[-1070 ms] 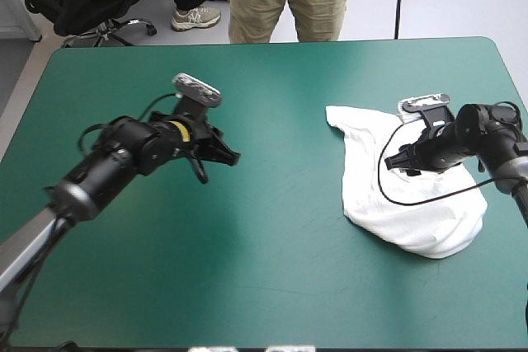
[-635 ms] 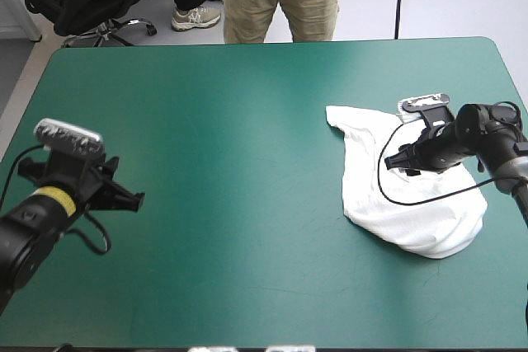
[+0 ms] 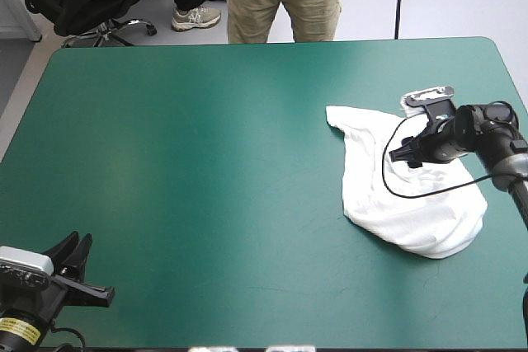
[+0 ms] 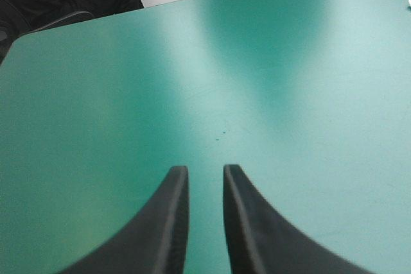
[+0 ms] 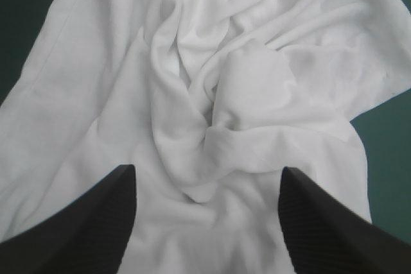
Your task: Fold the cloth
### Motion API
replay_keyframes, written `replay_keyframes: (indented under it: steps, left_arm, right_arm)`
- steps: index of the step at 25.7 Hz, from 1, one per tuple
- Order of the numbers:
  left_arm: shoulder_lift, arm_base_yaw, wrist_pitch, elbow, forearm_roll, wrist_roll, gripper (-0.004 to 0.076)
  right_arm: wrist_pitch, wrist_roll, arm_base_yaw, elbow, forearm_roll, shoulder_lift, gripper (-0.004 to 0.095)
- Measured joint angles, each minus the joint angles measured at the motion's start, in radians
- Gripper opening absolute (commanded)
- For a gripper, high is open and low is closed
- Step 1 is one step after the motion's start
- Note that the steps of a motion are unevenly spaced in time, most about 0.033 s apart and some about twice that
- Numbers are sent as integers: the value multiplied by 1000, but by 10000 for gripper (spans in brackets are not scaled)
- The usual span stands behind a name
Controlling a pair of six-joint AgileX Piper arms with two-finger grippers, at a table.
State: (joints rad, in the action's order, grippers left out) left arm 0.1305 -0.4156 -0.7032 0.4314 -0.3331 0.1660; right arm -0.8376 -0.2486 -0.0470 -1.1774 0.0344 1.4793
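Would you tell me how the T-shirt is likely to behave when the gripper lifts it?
The T-shirt will probably be floppy: it lies in soft crumpled folds and should drape from whatever point is pinched. It looks thin, so likely light. With the right gripper open over bunched layers, a pinch may catch several at once.

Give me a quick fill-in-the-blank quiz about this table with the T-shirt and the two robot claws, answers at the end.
1. The white T-shirt lies crumpled on the robot's ___ side of the table.
2. The right claw is above the T-shirt with its fingers ___.
3. The left claw is over bare cover at the table's near-___ corner.
4. The T-shirt is not yet ___.
Answers: right; open; left; folded.
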Motion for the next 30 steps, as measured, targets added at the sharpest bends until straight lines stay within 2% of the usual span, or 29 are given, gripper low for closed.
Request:
replay_keyframes:
  steps: [5,7,10,14,20,23,30]
  left_arm:
    - [-7,0,11,-11,9,1,141]
    - [-7,0,12,-12,12,4,141]
    - [-7,0,13,-12,16,4,141]
    - [-7,0,13,-12,15,4,141]
    - [-7,0,13,-12,15,4,141]
    - [-7,0,13,-12,15,4,141]
    - [-7,0,22,-12,16,5,141]
  right_arm:
    - [61,26,4,0,-18,184,648]
    - [98,82,4,0,-50,254,578]
    - [103,112,5,-12,-59,281,374]
    - [100,116,5,-19,-34,289,-22]
    - [101,-38,-3,-20,61,290,-7]
    - [104,-77,-55,-27,90,291,-7]
    - [92,-90,-338,-105,172,318,-7]
